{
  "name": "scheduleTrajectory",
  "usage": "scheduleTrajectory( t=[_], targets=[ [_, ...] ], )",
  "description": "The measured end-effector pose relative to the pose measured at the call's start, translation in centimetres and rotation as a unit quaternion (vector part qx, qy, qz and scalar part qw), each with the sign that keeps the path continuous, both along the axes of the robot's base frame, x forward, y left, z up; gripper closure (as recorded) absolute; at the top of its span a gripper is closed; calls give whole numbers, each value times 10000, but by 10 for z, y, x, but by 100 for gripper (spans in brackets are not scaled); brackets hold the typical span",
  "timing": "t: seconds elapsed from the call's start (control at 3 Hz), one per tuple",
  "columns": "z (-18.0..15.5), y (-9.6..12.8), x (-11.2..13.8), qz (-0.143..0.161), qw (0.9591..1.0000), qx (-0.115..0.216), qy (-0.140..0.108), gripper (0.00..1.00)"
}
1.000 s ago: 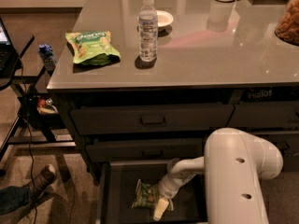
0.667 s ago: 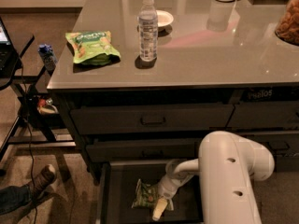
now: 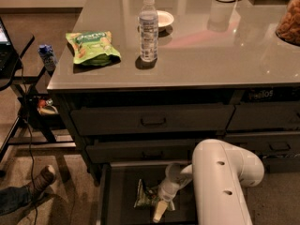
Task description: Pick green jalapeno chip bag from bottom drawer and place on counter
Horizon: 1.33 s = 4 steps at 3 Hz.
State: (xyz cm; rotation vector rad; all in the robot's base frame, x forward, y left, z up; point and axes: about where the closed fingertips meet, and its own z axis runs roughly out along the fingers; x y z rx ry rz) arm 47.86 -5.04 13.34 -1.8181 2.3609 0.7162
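The glossy grey counter point(image 3: 211, 60) fills the upper half, its front edge running straight across and its left corner at nine o'clock, with wide bare room through its middle and right. The white arm point(image 3: 220, 186) bulks at five o'clock and reaches left into the open bottom drawer point(image 3: 117, 196), whose dark floor is free toward its left rim. Two closed handled drawers point(image 3: 152, 120) stack directly above it. The counter carries one bright green bag point(image 3: 92, 46) near its left edge, one water bottle point(image 3: 148, 29) just beside it at three o'clock, and one small bowl point(image 3: 164, 18) behind the bottle. The gripper point(image 3: 160, 209) sits low in the drawer at six o'clock, right against the chip bag point(image 3: 143, 199), which lies at its ten o'clock. Whether it grips cannot be told. Brown floor spreads at left.
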Motion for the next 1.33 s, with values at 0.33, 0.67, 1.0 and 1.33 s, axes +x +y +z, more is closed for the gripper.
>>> scheduleTrajectory(
  t=[0.33, 0.67, 1.0, 1.33],
  targets=[
    [0, 0, 0, 0, 10000, 0, 0, 19],
    [0, 0, 0, 0, 10000, 0, 0, 42],
    [0, 0, 0, 0, 10000, 0, 0, 65],
    [0, 0, 0, 0, 10000, 0, 1, 89]
  ],
)
